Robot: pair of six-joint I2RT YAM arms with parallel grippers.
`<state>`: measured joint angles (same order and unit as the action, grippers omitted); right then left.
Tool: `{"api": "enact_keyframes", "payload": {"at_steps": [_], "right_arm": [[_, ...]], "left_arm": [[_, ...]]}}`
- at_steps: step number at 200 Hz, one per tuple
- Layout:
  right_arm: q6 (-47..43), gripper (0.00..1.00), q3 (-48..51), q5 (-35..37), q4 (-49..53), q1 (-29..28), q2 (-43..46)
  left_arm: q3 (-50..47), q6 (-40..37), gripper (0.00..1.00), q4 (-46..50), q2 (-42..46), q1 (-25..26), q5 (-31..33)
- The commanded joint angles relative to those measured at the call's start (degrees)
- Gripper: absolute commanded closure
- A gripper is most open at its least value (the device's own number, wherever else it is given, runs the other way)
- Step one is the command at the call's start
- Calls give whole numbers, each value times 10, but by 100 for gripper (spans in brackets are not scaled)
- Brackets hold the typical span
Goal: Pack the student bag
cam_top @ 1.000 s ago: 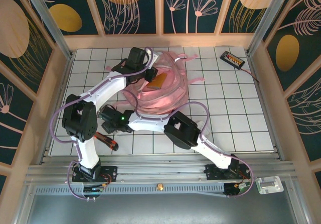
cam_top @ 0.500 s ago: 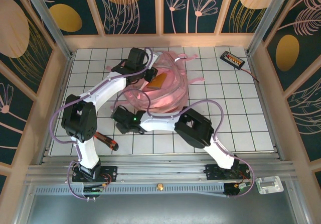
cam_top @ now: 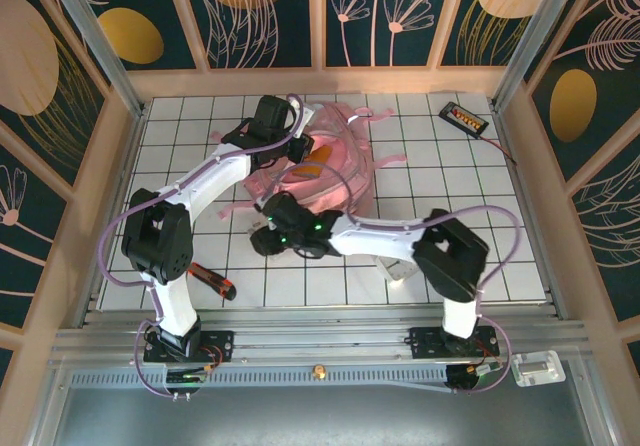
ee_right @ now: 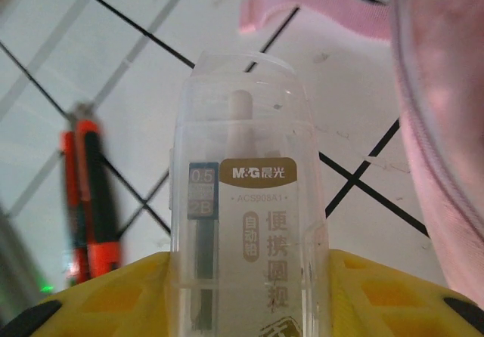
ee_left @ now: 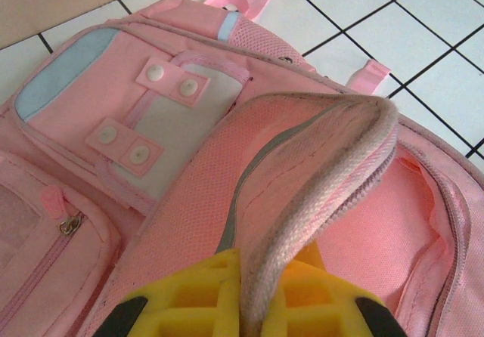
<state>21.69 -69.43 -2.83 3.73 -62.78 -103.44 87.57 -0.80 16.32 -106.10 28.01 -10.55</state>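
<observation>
"Student bag (cam_top: 330, 171) first: where does it lie?" asks Ana.

"On the white tiled table (cam_top: 480, 236), toward the far side and about the middle. It is pink and lies front side up, with strap ends spread on the tiles beyond it. The left wrist camera shows its front pockets, four white snaps and a zip pull."

"And the arms?"

"The left arm reaches over the student bag from the left. The left gripper (ee_left: 253, 303) is clamped on the padded, piped edge of the bag's opening, with the trim pinched between its yellow fingers and the flap lifted off the panel beneath. In the top view the left gripper (cam_top: 300, 151) sits over the bag's left part."

"The right one?"

"The right arm stretches across the near tiles. The right gripper (cam_top: 264, 241) is just beside the bag's near left edge, and its yellow fingers grip a compass case (ee_right: 246, 201), which stands upright between them above the tiles."

"Anything else on the table?"

"A black device (cam_top: 463, 118) with an orange label lies in the far right corner, well apart from the bag. A red-and-black utility knife (cam_top: 213, 282) lies near the left arm's base."

"And the case itself?"

"It is clear plastic, marked 0.5 and 2B."
</observation>
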Motion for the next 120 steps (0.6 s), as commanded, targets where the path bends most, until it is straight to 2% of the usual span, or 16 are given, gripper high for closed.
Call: {"api": "enact_keyframes", "payload": {"at_steps": [1,39,69,89,110,120], "right_arm": [[51,56,56,-67,-45,20,85],[111,56,162,-84,-24,74,234],[171,55,206,-118,-29,158,323],[225,55,215,-134,-39,223,345],[300,55,233,-170,-97,300,338],[322,54,229,-184,-127,311,322]], "left_arm": [[15,25,100,-16,19,-11,1],[-3,52,100,-38,40,-10,4],[-17,71,100,-52,51,-11,0],[-29,86,100,-68,61,-10,-8],[-36,104,100,-81,68,-9,-18],[-38,111,100,-87,70,-8,-24]]}}
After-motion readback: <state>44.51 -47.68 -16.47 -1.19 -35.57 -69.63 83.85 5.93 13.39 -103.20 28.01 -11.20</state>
